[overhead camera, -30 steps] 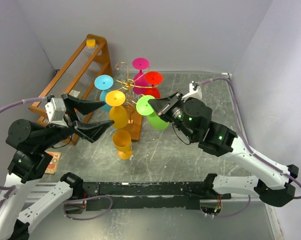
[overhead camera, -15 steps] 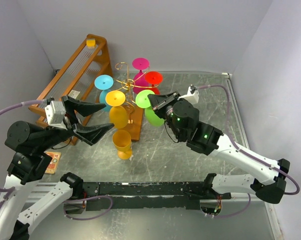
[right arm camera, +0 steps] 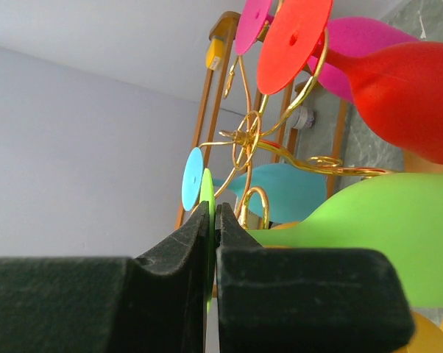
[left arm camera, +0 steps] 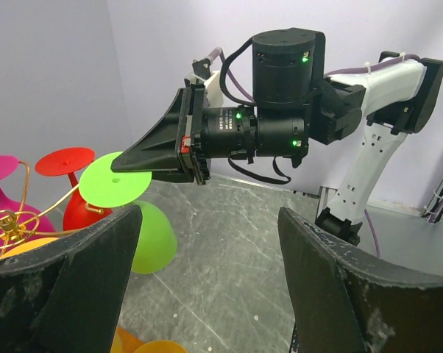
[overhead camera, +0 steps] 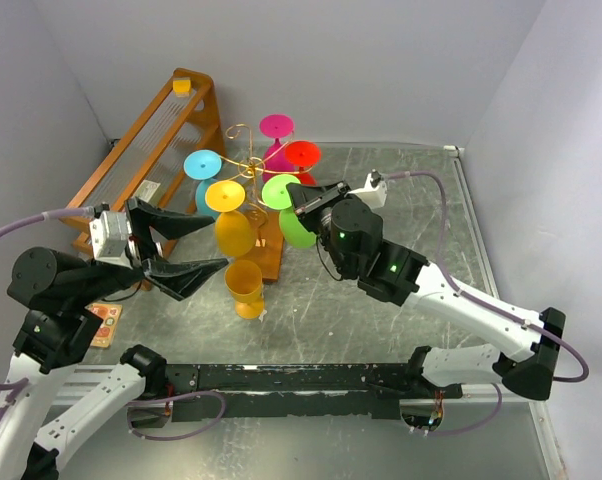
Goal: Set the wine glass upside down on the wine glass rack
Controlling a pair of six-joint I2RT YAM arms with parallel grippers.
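Glass, lime-green plastic wine glass [overhead camera: 299,232], inverted, foot disc pinched edge-on by right gripper [overhead camera: 293,196], just ahead of it a curled arm of the gold wire rack [overhead camera: 249,163]; left gripper [overhead camera: 207,240] agape, empty; we judge seating and release outstanding.

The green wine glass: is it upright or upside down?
Upside down: the green wine glass has foot above, bowl below; right gripper pinches the foot.
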